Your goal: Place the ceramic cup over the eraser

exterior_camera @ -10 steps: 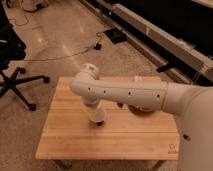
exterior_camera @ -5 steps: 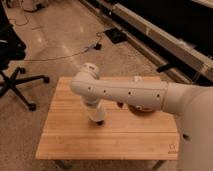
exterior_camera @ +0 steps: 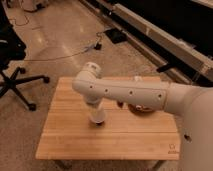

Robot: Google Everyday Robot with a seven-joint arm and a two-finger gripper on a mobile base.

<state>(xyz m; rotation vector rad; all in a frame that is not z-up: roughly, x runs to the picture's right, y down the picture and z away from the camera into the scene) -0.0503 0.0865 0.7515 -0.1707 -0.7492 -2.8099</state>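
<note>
Wooden planks form the top of the desk [exterior_camera: 65, 142], seen from above at a slant, with its near edge running along the bottom of the view and its far edge towards the polished floor [exterior_camera: 60, 45].

1. Near right corner of the desk: a small dark mark is printed on the wood; it is too small to read.
2. Right side of the view: the white arm [exterior_camera: 145, 95] enters from the near right, crosses above the desk and bends at a rounded joint over the middle of the far half.
3. Middle of the desk: the hand [exterior_camera: 97, 119] points straight down from that joint and stops well above the desk surface. Whether its fingers are apart or together cannot be told, since the wrist hides them.
4. At the end of the arm: a pale rounded shape, the robot's own wrist, is held above the desk surface with a dark patch at its near foot. The eraser cannot be made out.
5. Right half of the desk, behind the forearm: a brown round object [exterior_camera: 141, 108], possibly a bowl, shows partly below the arm.
6. Left of the desk, on the floor: an office chair [exterior_camera: 15, 75] with a black star base.
7. Far floor: a dark flat box [exterior_camera: 115, 35] with cables [exterior_camera: 60, 55] trailing from it, beside a long dark bench [exterior_camera: 165, 35] along the right.
</note>
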